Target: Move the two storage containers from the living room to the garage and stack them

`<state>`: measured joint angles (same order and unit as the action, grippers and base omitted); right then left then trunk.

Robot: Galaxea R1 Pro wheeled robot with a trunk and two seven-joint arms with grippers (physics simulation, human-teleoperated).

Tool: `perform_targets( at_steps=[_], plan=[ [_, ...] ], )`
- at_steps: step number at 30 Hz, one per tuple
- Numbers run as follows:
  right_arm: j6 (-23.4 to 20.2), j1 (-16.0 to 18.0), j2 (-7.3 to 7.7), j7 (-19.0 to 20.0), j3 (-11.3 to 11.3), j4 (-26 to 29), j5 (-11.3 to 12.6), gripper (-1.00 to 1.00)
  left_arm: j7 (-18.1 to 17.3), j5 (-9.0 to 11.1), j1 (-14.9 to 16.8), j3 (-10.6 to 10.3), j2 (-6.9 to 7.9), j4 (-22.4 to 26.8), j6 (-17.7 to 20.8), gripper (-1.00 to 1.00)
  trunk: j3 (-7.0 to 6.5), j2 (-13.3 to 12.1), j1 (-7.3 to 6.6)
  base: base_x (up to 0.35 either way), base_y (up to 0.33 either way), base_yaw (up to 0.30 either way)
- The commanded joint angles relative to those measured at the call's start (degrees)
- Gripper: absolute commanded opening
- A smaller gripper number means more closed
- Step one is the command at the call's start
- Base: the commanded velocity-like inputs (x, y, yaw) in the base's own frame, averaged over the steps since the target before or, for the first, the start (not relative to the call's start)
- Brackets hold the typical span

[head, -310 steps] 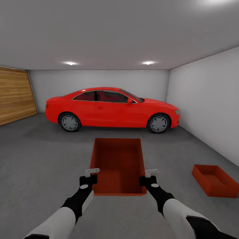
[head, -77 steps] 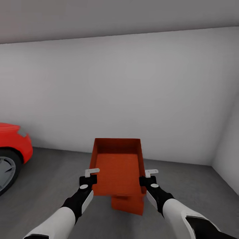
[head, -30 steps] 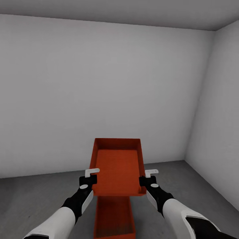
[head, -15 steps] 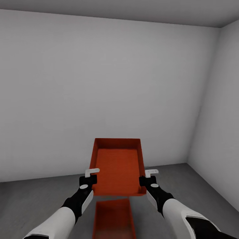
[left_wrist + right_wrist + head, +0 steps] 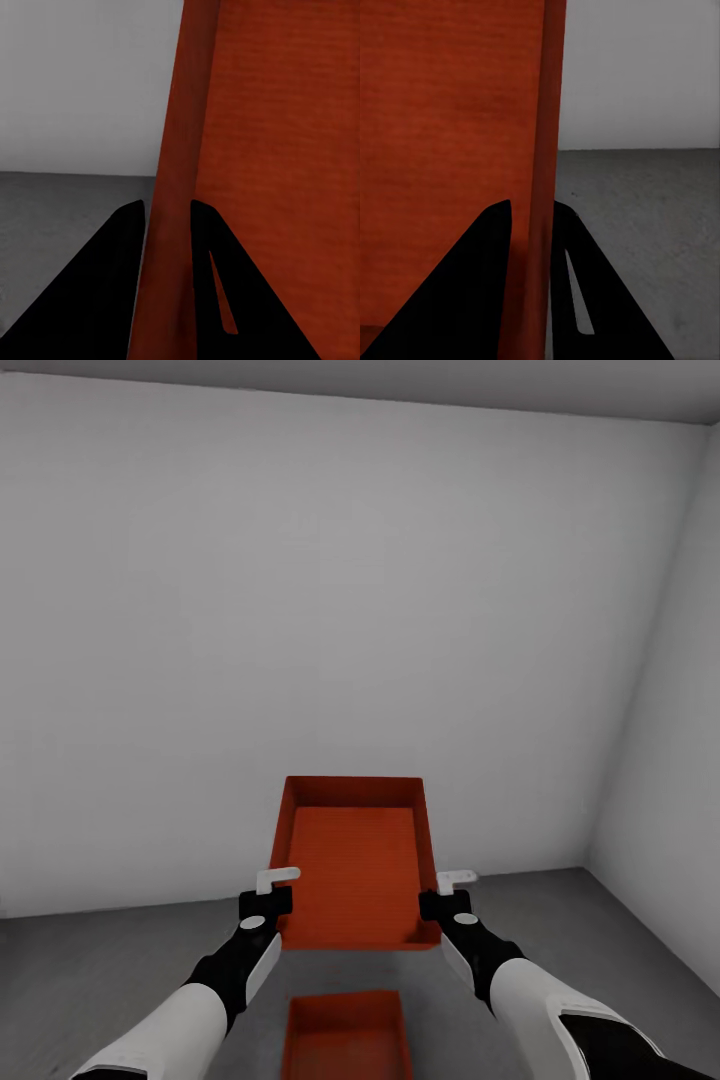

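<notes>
I am holding one of the two storage containers up in the air. My left hand (image 5: 266, 900) pinches the left wall of this held container (image 5: 355, 860), and in the left wrist view I can see the two dark fingers (image 5: 112, 270) squeezed on each side of the red wall. My right hand (image 5: 444, 898) pinches the right wall the same way, with a finger (image 5: 480, 270) on each side.

The other container (image 5: 345, 1040) sits on the dark grey floor (image 5: 90, 980) of the garage, away from the white wall (image 5: 330, 620). It lies below the box I hold and nearer to me, right between my two arms. Its long side runs away from me, the same way as the long side of the box in my hands, so the two are lined up well from side to side.

I think the next move is to bring the held box back toward me and down, so it lands on top of the one on the floor. Both hands are equally near, so they should go down together to keep the box flat.
</notes>
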<state>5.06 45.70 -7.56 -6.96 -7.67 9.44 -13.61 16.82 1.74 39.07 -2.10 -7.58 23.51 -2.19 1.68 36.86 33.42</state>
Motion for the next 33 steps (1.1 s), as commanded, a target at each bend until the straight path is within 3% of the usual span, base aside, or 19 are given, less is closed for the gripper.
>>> perform_targets(
  at_steps=[1,33],
  plan=[
    [0.22,0.09,0.26,-2.62,-3.06,0.39,-0.91,-1.0,0.76,0.17,0.04,0.07,2.13,-0.13,-0.16,-1.0,0.11,0.1,0.05,0.214,0.0,0.241],
    [0.23,0.09,0.26,-2.62,-3.06,0.37,-0.98,-1.0,0.76,0.17,0.04,0.07,2.13,-0.13,-0.45,-1.0,0.11,0.1,0.05,0.011,0.0,0.023]
  ],
)
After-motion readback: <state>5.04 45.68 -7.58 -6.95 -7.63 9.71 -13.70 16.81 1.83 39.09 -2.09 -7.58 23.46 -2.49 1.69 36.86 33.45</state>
